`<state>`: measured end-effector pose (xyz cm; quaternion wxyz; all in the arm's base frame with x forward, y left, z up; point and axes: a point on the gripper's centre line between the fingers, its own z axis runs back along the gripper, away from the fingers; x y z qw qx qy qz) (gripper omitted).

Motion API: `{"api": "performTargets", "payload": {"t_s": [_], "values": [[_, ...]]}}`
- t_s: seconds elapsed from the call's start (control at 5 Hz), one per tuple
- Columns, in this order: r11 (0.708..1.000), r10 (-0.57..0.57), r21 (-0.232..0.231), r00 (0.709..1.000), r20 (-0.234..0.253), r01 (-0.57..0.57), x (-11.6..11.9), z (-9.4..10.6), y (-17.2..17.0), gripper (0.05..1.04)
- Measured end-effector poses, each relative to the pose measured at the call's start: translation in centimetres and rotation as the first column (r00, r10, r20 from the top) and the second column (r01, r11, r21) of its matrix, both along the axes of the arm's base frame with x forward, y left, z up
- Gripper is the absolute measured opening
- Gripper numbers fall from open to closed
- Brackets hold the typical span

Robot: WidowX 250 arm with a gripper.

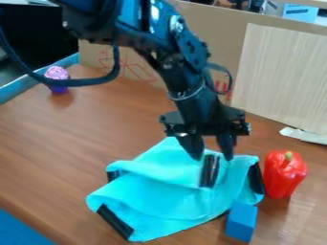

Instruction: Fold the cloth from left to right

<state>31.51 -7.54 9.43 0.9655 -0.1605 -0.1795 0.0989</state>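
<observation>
"Here's the gripper [214, 157], fingers [191, 145] parted, released, right above the cloth [150, 194]!"
"Touching it?"
"Can't tell! Cloth's rumpled on the table [57, 143], black strips [115, 222] showing, between us and the board [277, 76], pepper [283, 177] just beside!"

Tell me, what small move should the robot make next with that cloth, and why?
Probably lower the gripper slightly and close it on the dark strip. It hangs open over the rumpled cloth, which isn't neatly folded, and that strip shows just below and between its fingertips.
</observation>
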Motion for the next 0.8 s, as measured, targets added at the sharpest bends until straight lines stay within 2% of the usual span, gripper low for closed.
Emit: {"api": "performTargets", "payload": {"t_s": [0.2, 0.4, 0.6, 0.8], "values": [[0.996, 0.034, -0.08, 0.999, 0.026, -0.032, -0.1, 1.6, 1.3, 0.993], [0.997, 0.025, -0.07, 0.998, 0.052, -0.022, -1.4, 4.1, 3.8, 1.0], [0.994, -0.003, 0.107, 0.996, -0.09, 0.013, -4.1, 5.5, 7.9, 1.0], [0.955, 0.015, 0.292, 0.968, -0.252, 0.061, -6.5, 6.7, 12.1, 1.0]]}}
